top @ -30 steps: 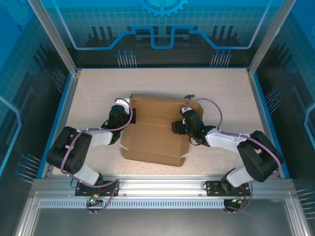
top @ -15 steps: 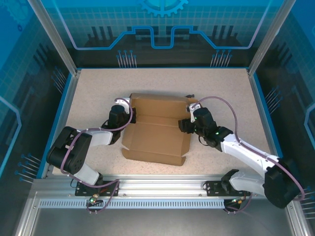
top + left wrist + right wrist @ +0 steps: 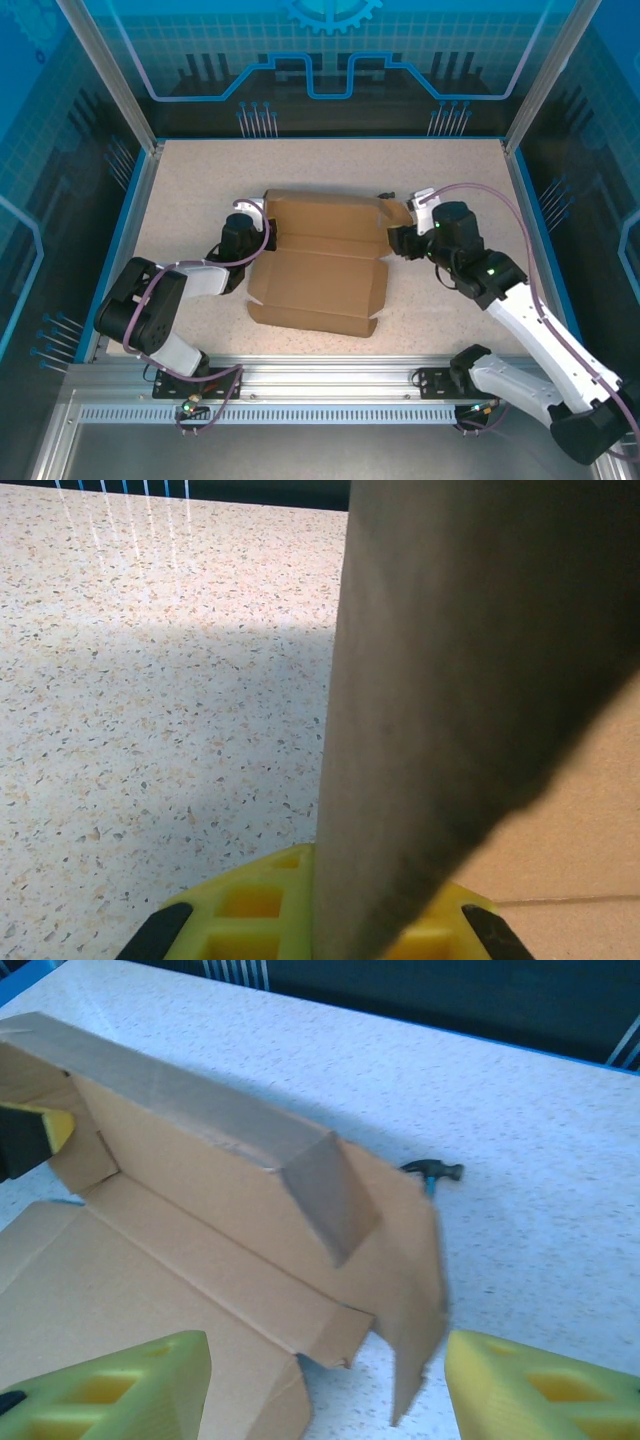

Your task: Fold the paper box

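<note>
The paper box point(image 3: 320, 262) lies half-formed at the middle of the speckled table point(image 3: 200, 180). Its far wall and left end flap stand up, its near panel lies flat, and its floor is bare brown board. At the box's 9 o'clock edge the left gripper point(image 3: 266, 232) is closed on the upright end flap, a yellow finger point(image 3: 245, 915) on either side. At 3 o'clock the right gripper point(image 3: 398, 240) hangs spread wide, holding nothing, just off the right flap. A small dark hammer point(image 3: 432, 1170) lies at 1 o'clock, just beyond the far right corner.
</note>
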Controlling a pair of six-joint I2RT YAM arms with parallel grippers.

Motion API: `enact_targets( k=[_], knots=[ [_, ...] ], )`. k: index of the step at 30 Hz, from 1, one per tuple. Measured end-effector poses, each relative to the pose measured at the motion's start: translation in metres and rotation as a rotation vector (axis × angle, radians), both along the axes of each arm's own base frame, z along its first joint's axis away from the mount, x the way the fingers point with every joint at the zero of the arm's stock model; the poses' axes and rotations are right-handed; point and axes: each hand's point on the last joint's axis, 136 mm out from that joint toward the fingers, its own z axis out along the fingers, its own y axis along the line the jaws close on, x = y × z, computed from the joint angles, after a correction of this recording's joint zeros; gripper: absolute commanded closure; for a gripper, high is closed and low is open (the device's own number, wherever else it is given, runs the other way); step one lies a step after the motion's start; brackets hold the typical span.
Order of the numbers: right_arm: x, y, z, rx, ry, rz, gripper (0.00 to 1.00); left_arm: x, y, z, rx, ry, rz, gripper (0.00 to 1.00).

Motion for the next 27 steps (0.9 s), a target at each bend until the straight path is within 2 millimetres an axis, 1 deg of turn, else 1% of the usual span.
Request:
enact_targets(
  k=[3, 7, 9, 11, 13, 15, 18, 20, 23, 27],
  knots=[
    [0.005, -0.025, -0.001, -0.005, 0.009, -0.076, 0.38, 0.0, 0.0, 0.001, -0.001, -0.003, 0.0, 1.0],
    [0.019, -0.066, -0.01, 0.034, 0.055, -0.207, 0.4, 0.0, 0.0, 0.001, -0.001, -0.003, 0.0, 1.0],
    [0.027, -0.084, -0.022, 0.074, 0.086, -0.27, 0.41, 0.0, 0.0, 0.001, -0.001, -0.003, 0.0, 1.0],
    [0.03, -0.093, -0.041, 0.105, 0.133, -0.3, 0.43, 0.0, 0.0, 0.001, -0.001, -0.003, 0.0, 1.0],
    [0.033, -0.093, -0.065, 0.125, 0.198, -0.308, 0.43, 0.0, 0.0, 0.002, -0.001, -0.004, 0.0, 1.0],
    [0.036, -0.088, -0.09, 0.14, 0.267, -0.296, 0.44, 0.0, 0.0, 0.002, -0.001, -0.004, 0.0, 1.0],
    [0.039, -0.078, -0.117, 0.172, 0.343, -0.269, 0.45, 0.0, 0.0, 0.002, -0.001, -0.004, 0.0, 1.0],
    [0.04, -0.072, -0.13, 0.196, 0.374, -0.248, 0.45, 0.0, 0.0, 0.002, -0.001, -0.004, 0.0, 1.0],
    [0.038, -0.059, -0.14, 0.215, 0.403, -0.209, 0.45, 0.0, 0.0, 0.002, -0.001, -0.004, 0.0, 1.0],
    [0.036, -0.035, -0.139, 0.228, 0.4, -0.134, 0.45, 0.0, 0.0, 0.002, -0.002, -0.004, 0.0, 1.0]
  ],
)
